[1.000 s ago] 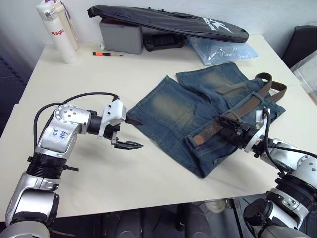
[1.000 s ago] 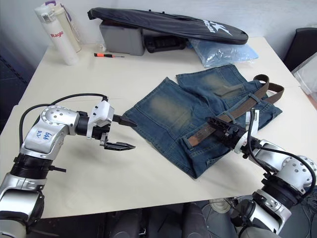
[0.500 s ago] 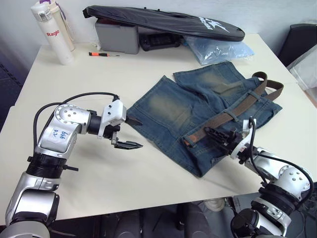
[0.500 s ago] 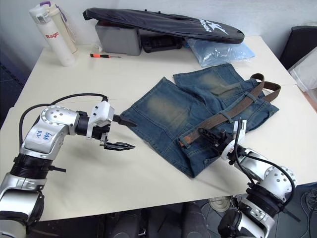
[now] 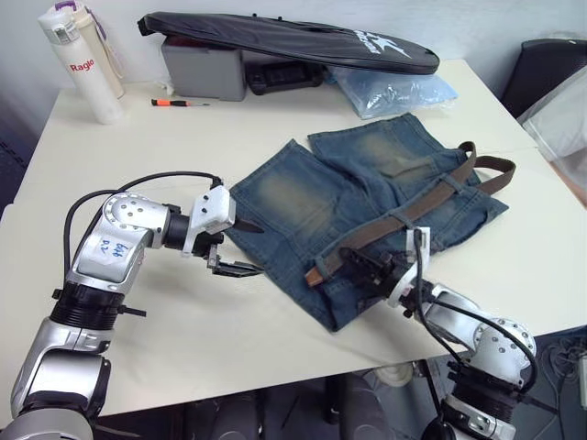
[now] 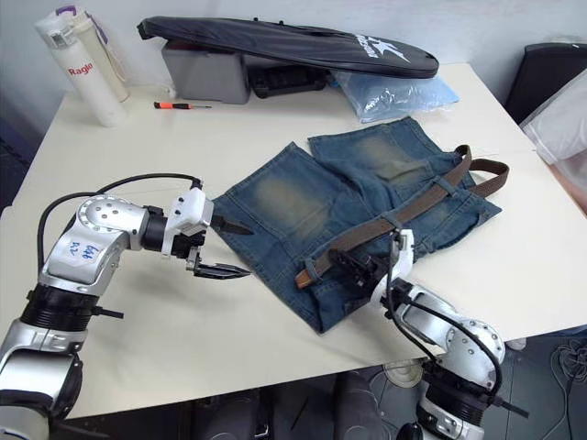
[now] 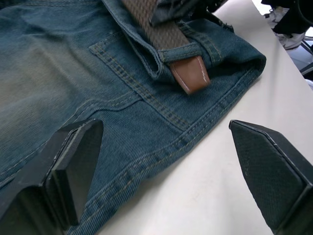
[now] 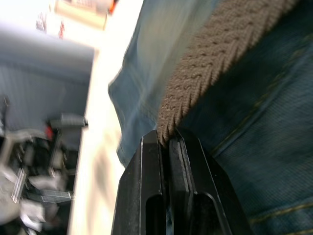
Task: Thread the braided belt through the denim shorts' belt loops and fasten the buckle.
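The denim shorts (image 5: pixel 367 183) lie flat on the table, waistband toward my right arm. The braided belt (image 5: pixel 431 197) runs along the waistband under a belt loop (image 6: pixel 446 184), and its tan leather tip (image 7: pixel 190 78) sticks out near the waistband's near corner. My right gripper (image 5: pixel 355 266) is shut on the braided belt (image 8: pixel 215 63) a short way behind that tip. My left gripper (image 5: pixel 255 247) hovers open at the shorts' left leg edge, holding nothing, its fingers (image 7: pixel 73 166) spread wide. I cannot make out the buckle; the belt's far end curls back at the right (image 5: pixel 495 165).
At the table's back stand a white bottle (image 5: pixel 78 64), a grey box (image 5: pixel 206 69) under a long black bag (image 5: pixel 293 37), an orange-handled screwdriver (image 5: pixel 179 103) and a clear plastic packet (image 5: pixel 394 92). The table edge (image 5: pixel 275 380) runs close in front of both arms.
My right gripper has shut on the belt and moved toward my left, dragging the belt and the waistband's near corner along. The left gripper has stayed put. The camera has shifted.
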`<action>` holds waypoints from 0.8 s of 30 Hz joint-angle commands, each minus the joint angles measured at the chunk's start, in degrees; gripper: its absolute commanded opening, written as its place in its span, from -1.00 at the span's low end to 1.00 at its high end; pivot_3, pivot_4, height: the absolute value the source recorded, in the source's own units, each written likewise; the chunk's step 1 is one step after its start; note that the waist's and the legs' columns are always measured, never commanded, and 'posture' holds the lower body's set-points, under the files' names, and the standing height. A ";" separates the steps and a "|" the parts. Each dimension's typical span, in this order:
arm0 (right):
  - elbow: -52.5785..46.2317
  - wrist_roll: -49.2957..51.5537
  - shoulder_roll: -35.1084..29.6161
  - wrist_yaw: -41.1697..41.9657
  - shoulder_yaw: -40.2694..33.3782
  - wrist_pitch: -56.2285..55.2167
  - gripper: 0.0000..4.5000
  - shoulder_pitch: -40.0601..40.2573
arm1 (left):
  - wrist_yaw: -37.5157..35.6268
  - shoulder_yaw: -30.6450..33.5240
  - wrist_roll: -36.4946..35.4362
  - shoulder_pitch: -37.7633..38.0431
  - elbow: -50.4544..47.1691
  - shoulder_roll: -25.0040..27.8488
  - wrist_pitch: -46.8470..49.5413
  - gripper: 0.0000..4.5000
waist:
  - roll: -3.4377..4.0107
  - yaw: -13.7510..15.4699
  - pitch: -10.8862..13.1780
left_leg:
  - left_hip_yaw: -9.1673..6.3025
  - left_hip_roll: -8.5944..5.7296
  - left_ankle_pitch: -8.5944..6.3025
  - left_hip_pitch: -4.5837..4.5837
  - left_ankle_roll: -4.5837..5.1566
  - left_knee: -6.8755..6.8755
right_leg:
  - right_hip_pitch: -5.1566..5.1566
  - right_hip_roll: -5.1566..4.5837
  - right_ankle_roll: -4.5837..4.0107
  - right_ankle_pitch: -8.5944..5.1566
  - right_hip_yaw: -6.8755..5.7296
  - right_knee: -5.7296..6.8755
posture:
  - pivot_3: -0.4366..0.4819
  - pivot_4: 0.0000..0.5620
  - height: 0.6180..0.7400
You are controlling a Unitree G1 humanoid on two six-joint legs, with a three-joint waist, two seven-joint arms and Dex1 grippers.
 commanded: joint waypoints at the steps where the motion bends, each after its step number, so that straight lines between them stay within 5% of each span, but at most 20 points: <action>1: -0.93 -3.96 -1.49 2.70 9.06 -1.02 -0.98 2.20 | -0.39 0.31 0.03 -1.08 -0.78 0.27 -0.89 1.00 | -0.06 0.00 -0.04 | 0.00 0.00 0.00 0.01 0.00 0.00 | 0.00 0.00 -0.01 0.00 0.00 0.00 | -0.05 -0.47 1.00; 9: -2.19 -7.01 -4.32 4.16 13.37 -3.94 -0.98 2.39 | -0.42 -0.06 0.08 -1.39 -0.40 0.03 -1.21 1.00 | -0.17 -0.04 -0.10 | 0.04 0.05 0.01 0.06 -0.01 0.00 | 0.01 0.03 -0.04 -0.02 0.00 0.03 | -0.05 -0.47 1.00; 12: -2.79 -3.48 -4.09 3.48 10.62 -3.34 -0.54 2.22 | -0.63 -0.30 0.00 -1.41 -0.38 -0.11 -1.25 1.00 | -0.16 0.16 -0.10 | 0.04 0.05 0.01 0.06 -0.02 0.00 | 0.01 0.03 -0.04 -0.02 0.00 0.03 | -0.05 -0.47 1.00; 19: -9.41 5.44 -11.72 1.98 7.03 -0.43 0.97 1.99 | -1.30 -0.70 -0.78 -1.40 -0.37 -0.84 -0.80 1.00 | -0.08 0.38 -0.05 | 0.04 0.04 0.01 -0.01 -0.01 0.01 | -0.01 0.02 -0.04 -0.02 0.00 0.00 | -0.05 -0.47 1.00; 24: -15.11 8.06 -26.18 6.82 6.36 0.91 0.99 2.71 | -1.88 -0.77 -1.94 -0.75 -1.85 -1.77 1.00 1.00 | -0.08 1.58 -0.04 | 0.03 0.03 0.00 -0.04 0.00 0.02 | -0.01 0.01 -0.04 -0.02 -0.02 -0.03 | -0.05 -0.47 1.00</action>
